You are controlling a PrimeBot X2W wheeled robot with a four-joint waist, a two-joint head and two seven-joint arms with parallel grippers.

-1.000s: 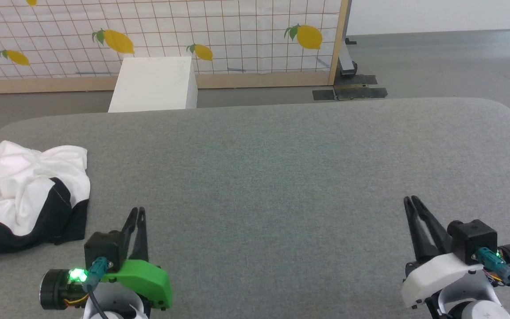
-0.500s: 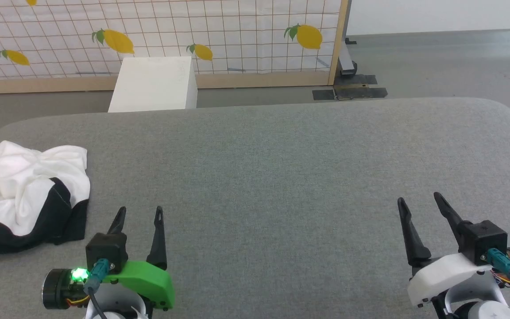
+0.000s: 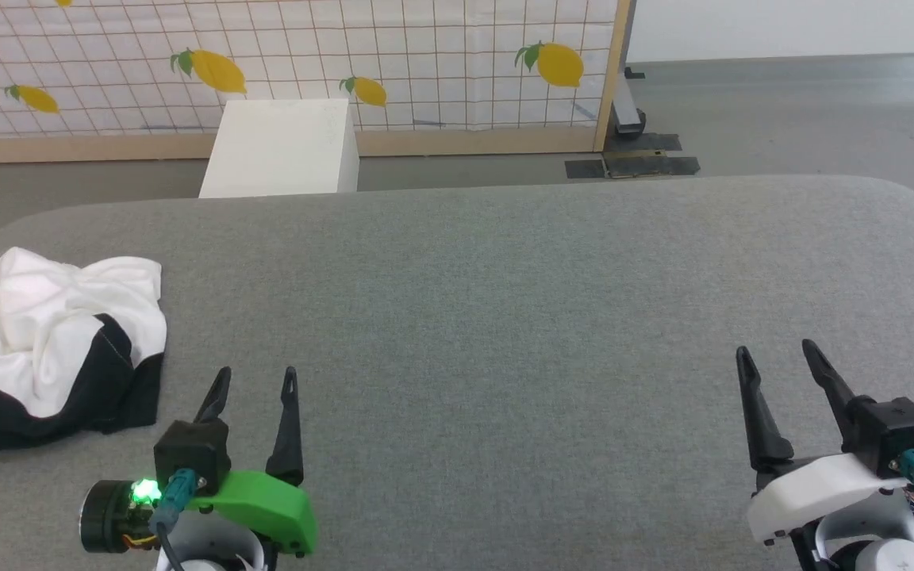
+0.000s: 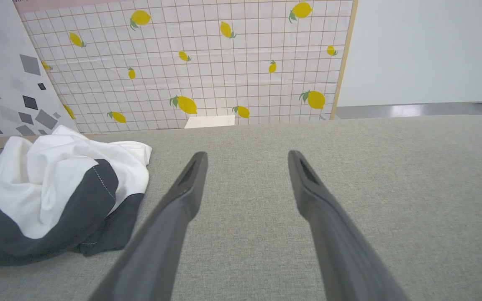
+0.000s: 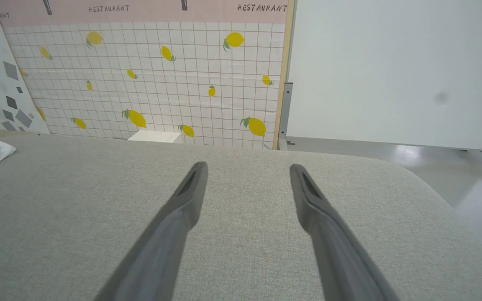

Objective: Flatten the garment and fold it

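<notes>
As I look over my feeds, both pincers stand spread wide with nothing between their fingers. The left gripper (image 3: 257, 373) sits near the garment (image 3: 52, 349), to its right and apart from it. The right gripper (image 3: 774, 349) is well apart from the garment, far off to its right. Neither touches cloth. No fingertip rests on the surface below.

The garment lies crumpled in a heap at the left end of a grey fabric pad (image 3: 505, 277), white folds on top and a black band wrapped around its near side. Beyond the garment, past the pad's far edge, a white box (image 3: 282, 147) stands on the grey floor (image 3: 782, 111) in front of a lemon-print screen (image 3: 425, 55) with a wooden frame.

From my left wrist view I get the garment close up, with pale stitching along the black edge and a grey-speckled panel (image 4: 2, 83) behind it. My right wrist view catches a white corner of the garment at its left edge. It adds the word RESTAURANT (image 5: 262, 7) along the screen's top and a plain white wall (image 5: 391, 71) on the screen's side away from the garment.
</notes>
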